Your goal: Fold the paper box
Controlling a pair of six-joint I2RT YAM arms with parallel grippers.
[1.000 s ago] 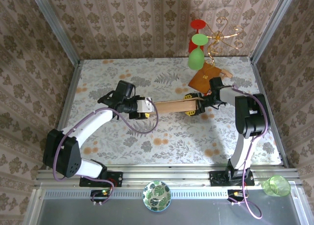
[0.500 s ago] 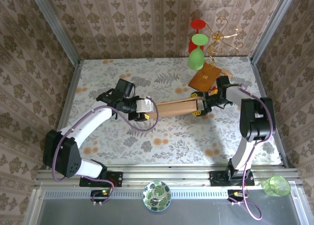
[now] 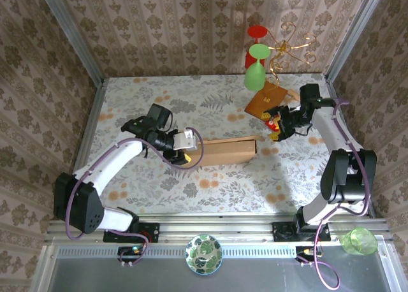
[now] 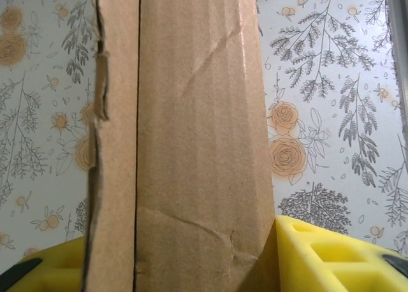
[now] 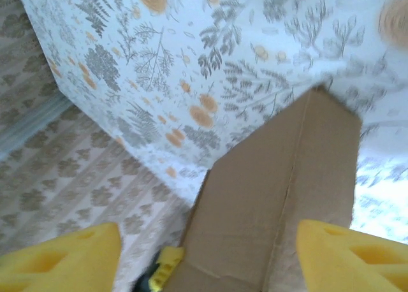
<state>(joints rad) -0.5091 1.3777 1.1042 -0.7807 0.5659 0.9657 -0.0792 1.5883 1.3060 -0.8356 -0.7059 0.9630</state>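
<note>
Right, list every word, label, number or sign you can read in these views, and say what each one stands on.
No readable text in any view.
paper box: plain cardboard, no print on the faces that show, also close up in the left wrist view.
orange-brown flat piece: any mark on it is too small to read.
wallpaper and table cover: ornament and flower patterns, no lettering.
</note>
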